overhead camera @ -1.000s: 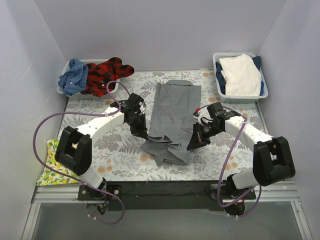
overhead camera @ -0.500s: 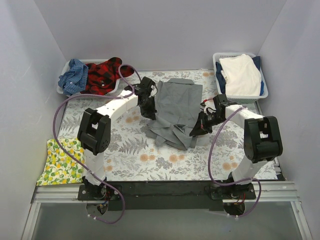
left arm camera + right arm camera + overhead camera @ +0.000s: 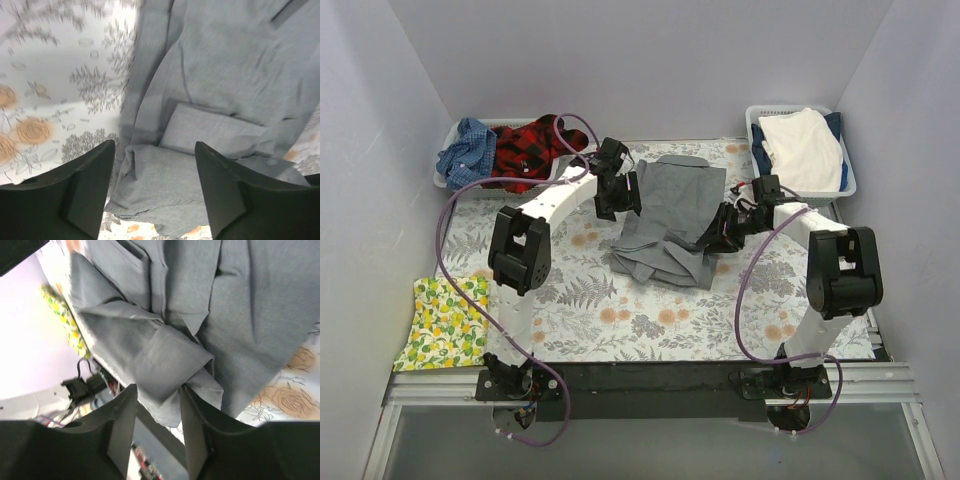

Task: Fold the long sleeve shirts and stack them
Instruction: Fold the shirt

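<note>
Step in hand, as judged: the fold of the grey shirt [image 3: 670, 212]. It is lying on the fern-print table cover [image 3: 620, 320], just past centre toward 12 o'clock. Its near part is lying doubled over the body in a rumpled heap, while the far part is lying flat.

The left gripper [image 3: 622, 200] is hovering at the shirt's 9 o'clock edge, fingers spread and holding nothing. The right gripper [image 3: 714, 240] is hovering at the 3 o'clock edge with its fingers likewise parted. Cloth is showing through the gap, seemingly not pinched.

Next move, as judged: the heap needs fresh grips at its corners and flattening before any second fold.

The plaid shirt [image 3: 532, 150] and blue checked shirt [image 3: 468, 150] are waiting unfolded in the left basket [image 3: 448, 182] at 10 o'clock.

Not determinable: the grey shirt's collar and sleeves cannot be traced among the folds. The right basket [image 3: 850, 186] at 2 o'clock is holding a white cloth [image 3: 800, 150] that is covering most of a dark blue item.
</note>
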`<action>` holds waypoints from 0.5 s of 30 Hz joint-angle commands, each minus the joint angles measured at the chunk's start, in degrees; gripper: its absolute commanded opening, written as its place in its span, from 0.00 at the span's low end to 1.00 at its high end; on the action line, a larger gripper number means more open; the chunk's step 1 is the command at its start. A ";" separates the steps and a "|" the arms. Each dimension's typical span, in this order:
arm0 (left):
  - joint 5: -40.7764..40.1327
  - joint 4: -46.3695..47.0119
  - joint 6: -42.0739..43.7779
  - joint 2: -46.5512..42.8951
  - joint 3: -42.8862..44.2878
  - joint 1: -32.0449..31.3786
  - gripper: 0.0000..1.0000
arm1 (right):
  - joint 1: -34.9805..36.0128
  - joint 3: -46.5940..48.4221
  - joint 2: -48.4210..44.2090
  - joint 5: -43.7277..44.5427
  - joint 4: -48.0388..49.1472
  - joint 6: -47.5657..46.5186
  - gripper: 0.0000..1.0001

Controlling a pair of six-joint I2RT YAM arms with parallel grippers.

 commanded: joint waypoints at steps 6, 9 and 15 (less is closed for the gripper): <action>-1.60 3.00 4.10 -11.95 -6.19 1.36 0.70 | 1.56 1.13 -14.21 20.84 -3.01 -4.61 0.53; 0.15 4.40 6.91 -18.27 -14.71 1.36 0.69 | 7.62 2.01 -16.41 28.69 -6.52 -10.59 0.53; 9.29 6.34 10.17 -28.13 -31.76 1.19 0.64 | 20.90 1.93 -15.80 31.52 -10.50 -12.11 0.52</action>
